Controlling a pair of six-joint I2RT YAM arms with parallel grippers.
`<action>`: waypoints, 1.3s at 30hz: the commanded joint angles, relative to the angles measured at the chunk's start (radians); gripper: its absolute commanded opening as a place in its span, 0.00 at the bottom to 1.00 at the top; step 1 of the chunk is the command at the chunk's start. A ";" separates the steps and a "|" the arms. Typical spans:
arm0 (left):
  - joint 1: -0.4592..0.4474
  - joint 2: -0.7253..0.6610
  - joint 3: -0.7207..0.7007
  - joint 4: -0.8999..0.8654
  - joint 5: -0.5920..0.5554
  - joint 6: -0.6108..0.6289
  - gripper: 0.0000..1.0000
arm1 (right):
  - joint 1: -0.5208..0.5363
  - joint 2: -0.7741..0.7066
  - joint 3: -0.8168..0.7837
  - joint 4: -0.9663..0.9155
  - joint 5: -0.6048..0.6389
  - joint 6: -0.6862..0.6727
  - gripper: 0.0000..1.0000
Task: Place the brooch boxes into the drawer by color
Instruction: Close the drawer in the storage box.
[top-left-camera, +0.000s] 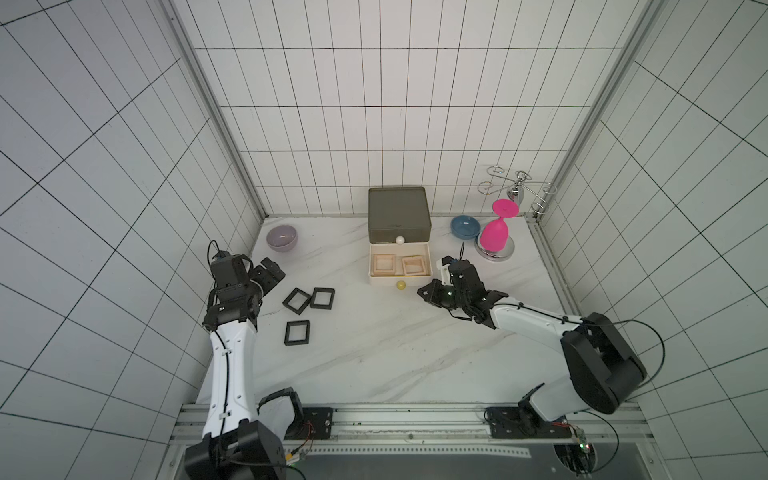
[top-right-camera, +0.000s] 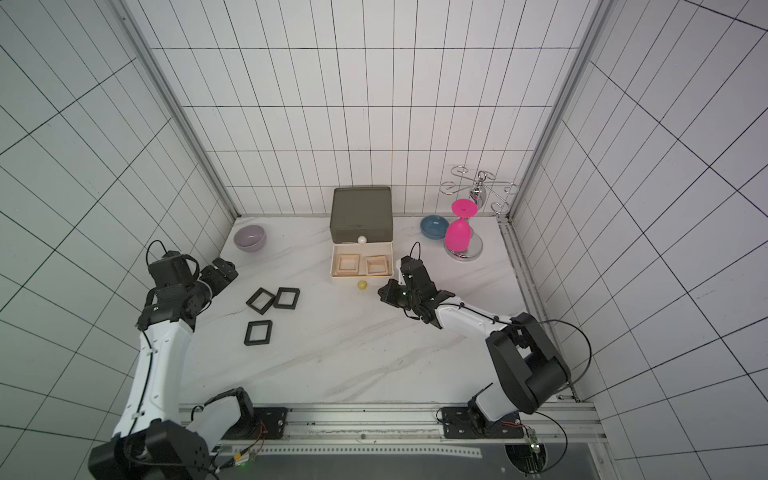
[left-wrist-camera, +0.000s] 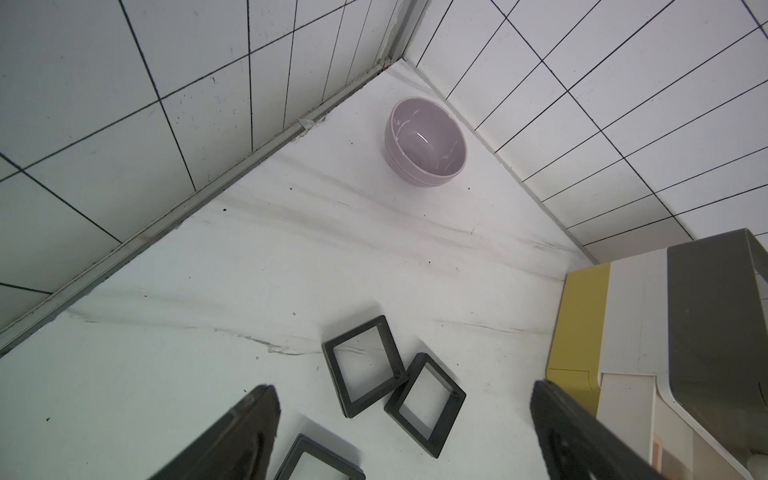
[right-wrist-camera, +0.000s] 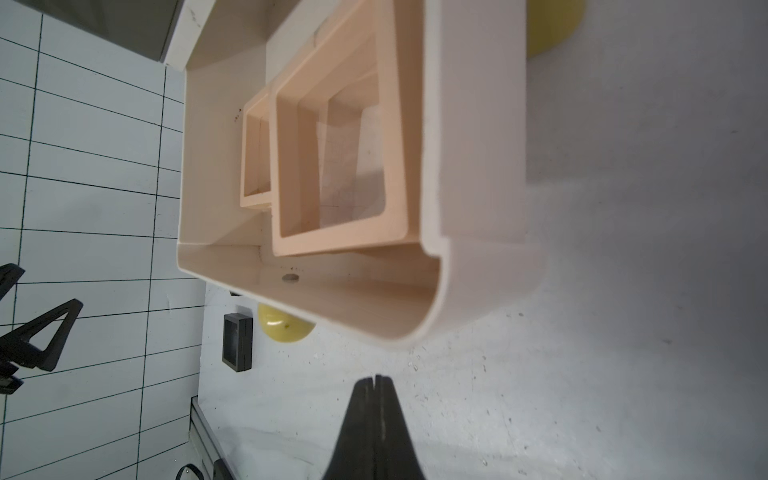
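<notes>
The drawer (top-left-camera: 397, 214) stands at the back centre; its white tier (top-left-camera: 400, 279) with the yellow knob (top-left-camera: 400, 285) is pulled out. Two peach brooch boxes (top-left-camera: 384, 263) (top-left-camera: 413, 265) lie side by side in it, also clear in the right wrist view (right-wrist-camera: 336, 166). Three black brooch boxes (top-left-camera: 296, 300) (top-left-camera: 322, 298) (top-left-camera: 297, 332) lie on the table to the left. My left gripper (top-left-camera: 274, 272) is open just left of them, holding nothing (left-wrist-camera: 403, 384). My right gripper (top-left-camera: 426, 292) is shut and empty (right-wrist-camera: 376, 379), by the open tier's front right corner.
A lilac bowl (top-left-camera: 282, 237) sits at the back left near the wall. A blue bowl (top-left-camera: 465, 226), an upside-down pink glass (top-left-camera: 494, 235) on a chrome stand and a wire rack (top-left-camera: 517, 189) crowd the back right corner. The olive tier's white knob (top-left-camera: 400, 240) overhangs the open tier.
</notes>
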 joint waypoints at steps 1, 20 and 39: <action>0.004 0.002 -0.011 0.018 0.008 0.013 0.98 | -0.006 0.034 0.086 0.049 0.039 -0.041 0.00; 0.004 0.004 -0.012 0.022 0.020 0.016 0.98 | -0.011 0.223 0.346 -0.005 0.076 -0.100 0.00; 0.003 0.004 -0.012 0.024 0.029 0.020 0.98 | -0.061 -0.125 0.062 -0.095 0.040 -0.103 0.00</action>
